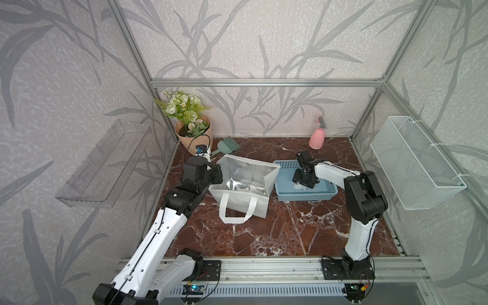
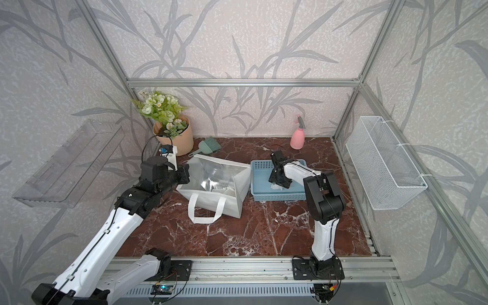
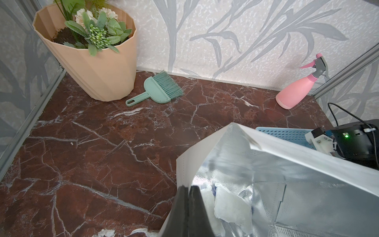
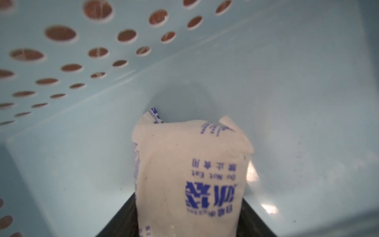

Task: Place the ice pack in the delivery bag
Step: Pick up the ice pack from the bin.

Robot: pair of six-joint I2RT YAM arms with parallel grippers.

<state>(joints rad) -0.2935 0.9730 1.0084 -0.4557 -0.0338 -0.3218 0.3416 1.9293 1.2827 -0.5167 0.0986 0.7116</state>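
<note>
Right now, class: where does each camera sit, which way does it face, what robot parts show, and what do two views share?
Top views: high in front, looking down towards the back wall; both arms show, left gripper at the delivery bag, right gripper in the blue basket.
Left wrist: at the bag's rim, faces the back wall; shut fingers show.
Right wrist: inside the basket; fingers flank the ice pack.
Shared: spray bottle, in left wrist and top views.

Blue print on the white ice pack [image 4: 190, 176], seen upside down from the right wrist: "Do Not Eat", "禁止食用" and, larger, "冰袋". The smaller lines are too blurred to read.
</note>
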